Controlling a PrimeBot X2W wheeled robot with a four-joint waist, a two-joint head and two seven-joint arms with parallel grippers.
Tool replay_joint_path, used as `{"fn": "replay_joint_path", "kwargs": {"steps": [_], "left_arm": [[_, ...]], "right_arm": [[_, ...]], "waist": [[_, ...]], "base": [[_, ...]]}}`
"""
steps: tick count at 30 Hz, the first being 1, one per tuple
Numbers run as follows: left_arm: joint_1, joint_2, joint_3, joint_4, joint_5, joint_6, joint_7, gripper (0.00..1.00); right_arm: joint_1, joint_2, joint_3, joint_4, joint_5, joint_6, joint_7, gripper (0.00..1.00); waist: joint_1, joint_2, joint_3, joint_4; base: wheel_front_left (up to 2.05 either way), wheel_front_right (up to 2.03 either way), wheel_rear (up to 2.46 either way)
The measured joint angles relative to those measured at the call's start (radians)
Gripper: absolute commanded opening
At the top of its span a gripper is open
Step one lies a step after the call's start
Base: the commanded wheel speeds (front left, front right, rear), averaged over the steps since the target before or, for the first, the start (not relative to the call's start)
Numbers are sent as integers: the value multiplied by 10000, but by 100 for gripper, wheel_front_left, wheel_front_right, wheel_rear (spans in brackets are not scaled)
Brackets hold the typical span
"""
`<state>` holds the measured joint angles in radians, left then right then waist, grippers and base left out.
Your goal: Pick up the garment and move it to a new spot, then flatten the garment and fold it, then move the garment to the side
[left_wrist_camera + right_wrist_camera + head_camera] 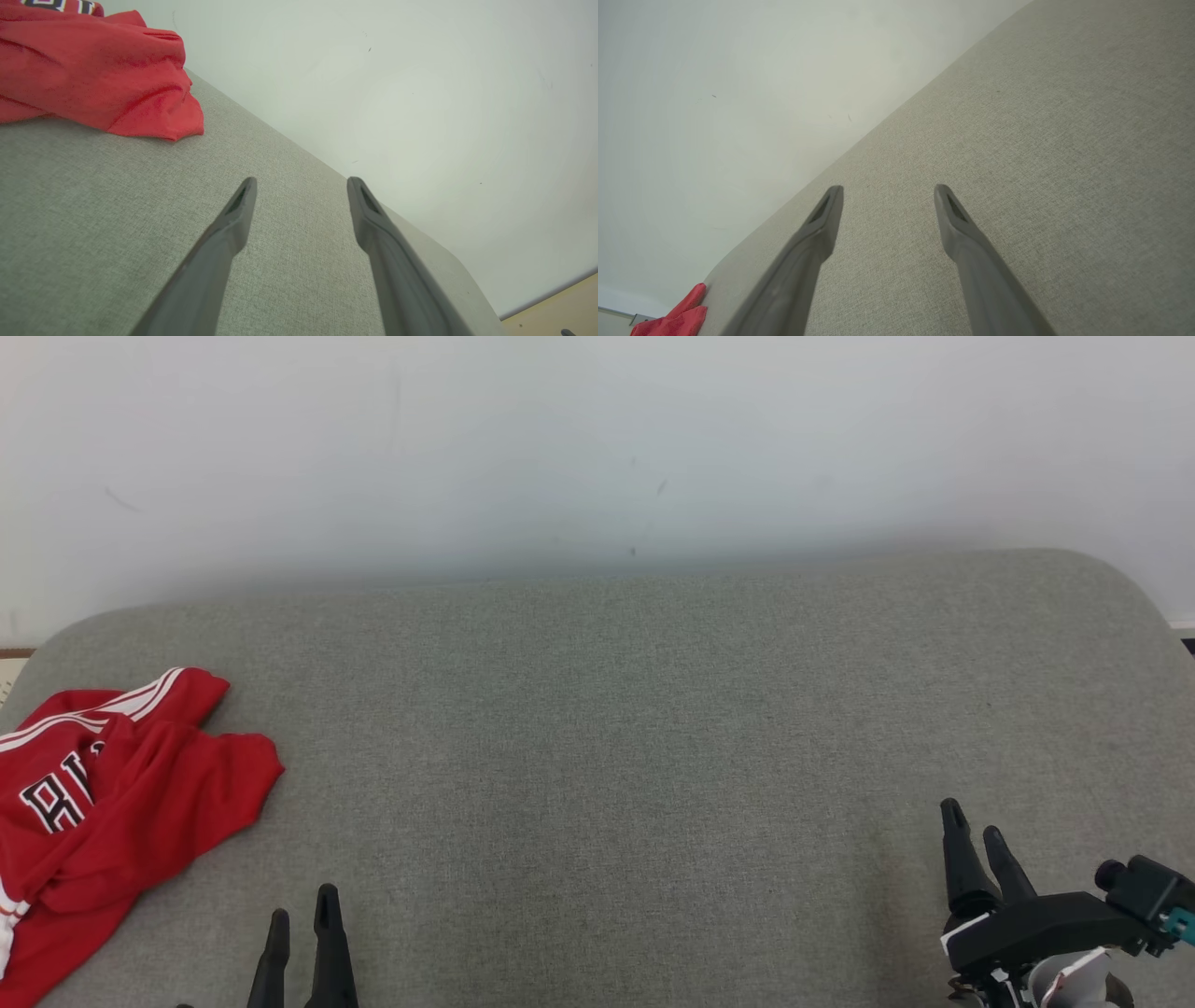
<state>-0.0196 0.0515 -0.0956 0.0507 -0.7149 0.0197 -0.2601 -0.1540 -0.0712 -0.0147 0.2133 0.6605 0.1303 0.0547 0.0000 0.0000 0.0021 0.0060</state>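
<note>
Left of left gripper point(302, 903), fingers point(329, 947) spread: garment point(140, 784) crumpled, near, not touching.

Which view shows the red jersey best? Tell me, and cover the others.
The head view: the jersey lies crumpled, partly cropped, at the left end of the grey cushion, lettering and striped trim visible. The left wrist view shows close red folds and a sliver of lettering; the right wrist, just a red corner.
</note>
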Motion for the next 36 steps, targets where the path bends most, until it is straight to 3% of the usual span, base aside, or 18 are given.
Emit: {"fn": "replay_joint_path", "kwargs": {"steps": [12,36], "left_arm": [[138,132,63,-301,1576,282,0,100],[364,523,186,-502,4144,834,0,100]], "right_arm": [[74,-4,874,-224,-1764,0,-665,100],[198,-418,2713,-454,-3854,0,-1802,100]], "waist": [[0,0,-108,22],[0,0,-300,36]], "base": [[0,0,0],[0,0,0]]}}
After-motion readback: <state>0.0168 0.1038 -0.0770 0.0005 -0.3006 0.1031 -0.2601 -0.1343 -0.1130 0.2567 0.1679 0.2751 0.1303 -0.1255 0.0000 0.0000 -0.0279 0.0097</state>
